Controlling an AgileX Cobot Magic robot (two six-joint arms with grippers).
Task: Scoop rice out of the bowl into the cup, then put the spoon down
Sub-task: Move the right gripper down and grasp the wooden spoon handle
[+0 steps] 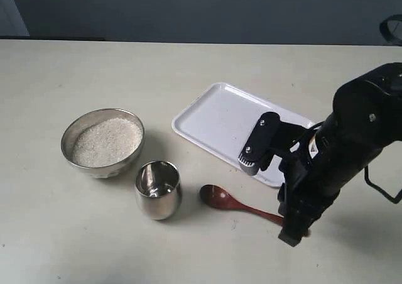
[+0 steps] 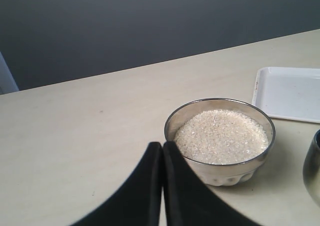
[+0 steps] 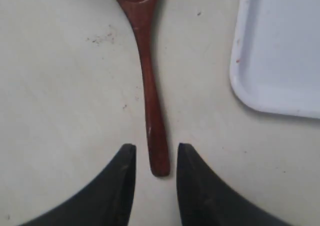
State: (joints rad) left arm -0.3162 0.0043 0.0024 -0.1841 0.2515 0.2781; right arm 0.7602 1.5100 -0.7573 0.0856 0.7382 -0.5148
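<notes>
The steel bowl (image 1: 102,141) (image 2: 220,138) holds a heap of white rice (image 1: 106,141) (image 2: 221,136) at the table's left. The small steel cup (image 1: 158,189) (image 2: 313,167) stands just in front and to the right of the bowl. The red-brown spoon (image 1: 239,203) (image 3: 150,86) lies flat on the table to the right of the cup. My right gripper (image 3: 156,148) (image 1: 290,230) is open, low over the handle's end, one finger on each side and not touching it. My left gripper (image 2: 162,145) is shut and empty, near the bowl, out of the exterior view.
A white rectangular tray (image 1: 226,124) (image 2: 290,93) (image 3: 280,51) lies behind the spoon, close to the right arm. The table's far edge meets a dark wall behind.
</notes>
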